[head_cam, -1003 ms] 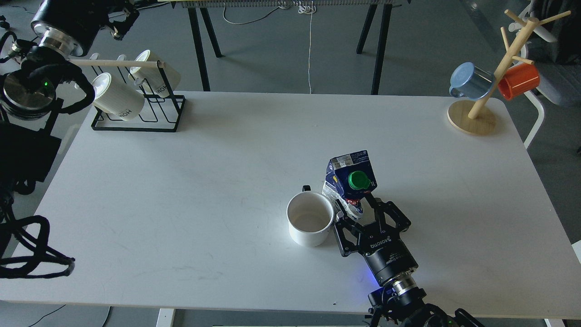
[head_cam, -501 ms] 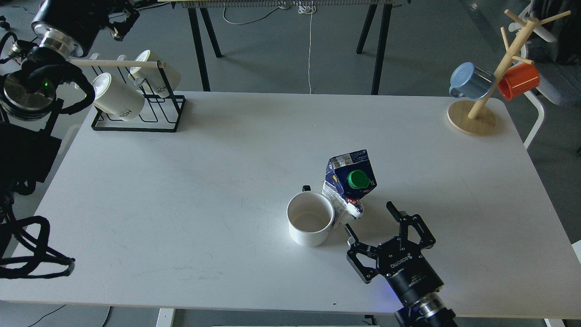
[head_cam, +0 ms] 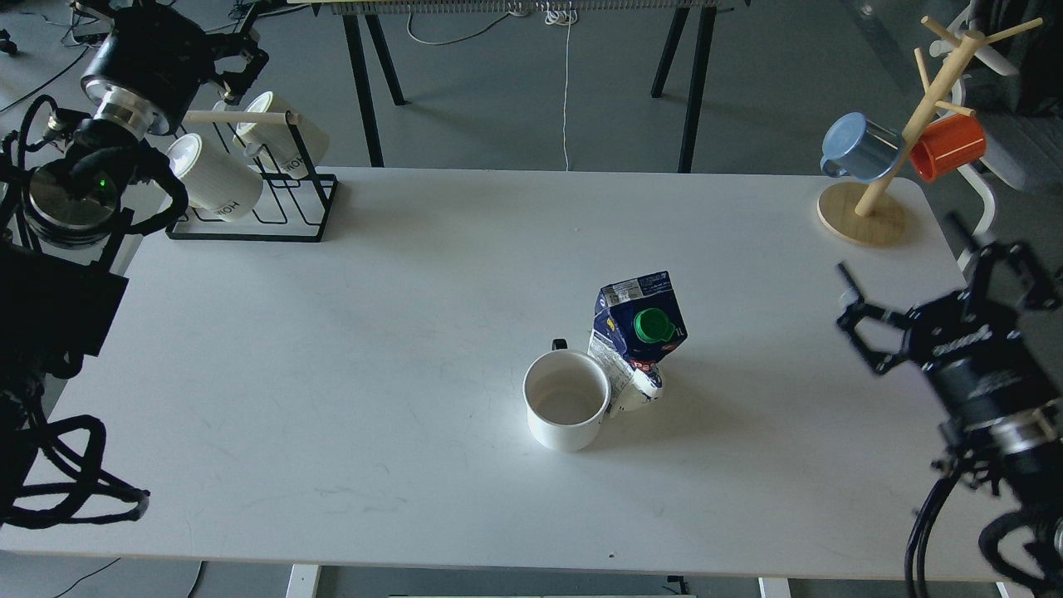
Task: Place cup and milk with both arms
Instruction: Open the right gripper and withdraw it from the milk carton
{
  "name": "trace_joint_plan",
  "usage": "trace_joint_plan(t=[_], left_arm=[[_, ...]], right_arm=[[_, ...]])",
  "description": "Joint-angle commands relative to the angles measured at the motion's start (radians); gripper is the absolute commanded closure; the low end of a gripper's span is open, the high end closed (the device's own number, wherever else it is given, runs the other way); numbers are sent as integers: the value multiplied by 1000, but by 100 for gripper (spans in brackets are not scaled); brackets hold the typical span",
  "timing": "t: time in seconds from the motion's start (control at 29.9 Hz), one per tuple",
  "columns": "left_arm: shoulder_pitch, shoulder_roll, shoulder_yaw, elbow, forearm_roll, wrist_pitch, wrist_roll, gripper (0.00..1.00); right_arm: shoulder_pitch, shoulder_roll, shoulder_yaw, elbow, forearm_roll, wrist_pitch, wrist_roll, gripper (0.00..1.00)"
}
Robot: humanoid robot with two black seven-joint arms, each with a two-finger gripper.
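A white cup [head_cam: 567, 400] stands upright and empty near the middle of the white table [head_cam: 374, 332], its handle at the back. A dark blue milk carton [head_cam: 638, 330] with a green cap stands right beside it, touching the cup's right side. My right gripper [head_cam: 898, 247] is open and empty, lifted over the table's right edge, well to the right of the carton. My left gripper [head_cam: 239, 56] is up at the far left, above the mug rack; it is dark and seen end-on, so its fingers cannot be told apart.
A black wire rack [head_cam: 249, 208] with two white mugs [head_cam: 212, 178] stands at the back left corner. A wooden mug tree [head_cam: 864, 212] with a blue mug [head_cam: 859, 148] and an orange mug [head_cam: 947, 147] stands at the back right corner.
My right gripper has let go of the milk carton, drawn back and swung far right and up. The carton and cup stay put. My left arm moved slightly down.
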Motion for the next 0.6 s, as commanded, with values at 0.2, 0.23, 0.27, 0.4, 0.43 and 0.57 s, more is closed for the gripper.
trace_joint_plan(t=[0.2,0.23,0.27,0.4,0.43,0.57], left_arm=[[12,-35,-2,0,-92,1,9,1],[12,-41,-4,0,-92,1,8,1],[12,-45,-4,0,-92,1,8,1],[12,-52,-7,0,-95,0,6,1],[12,-52,-10,0,-96,0,6,1],[12,-53,-47,0,-133,1,9,1]], right_arm=[[561,-168,-132,-373,-1,0,-9,1],[621,-167,-169,-419,-1,0,-10,1],[691,-165,-216,-476,-1,0,-12,1],[900,-132,-364,-672,0,0,-10,1],[936,-104,-387,-709,-1,0,-10,1],[1035,-23,-422,-855,-1,0,-10,1]])
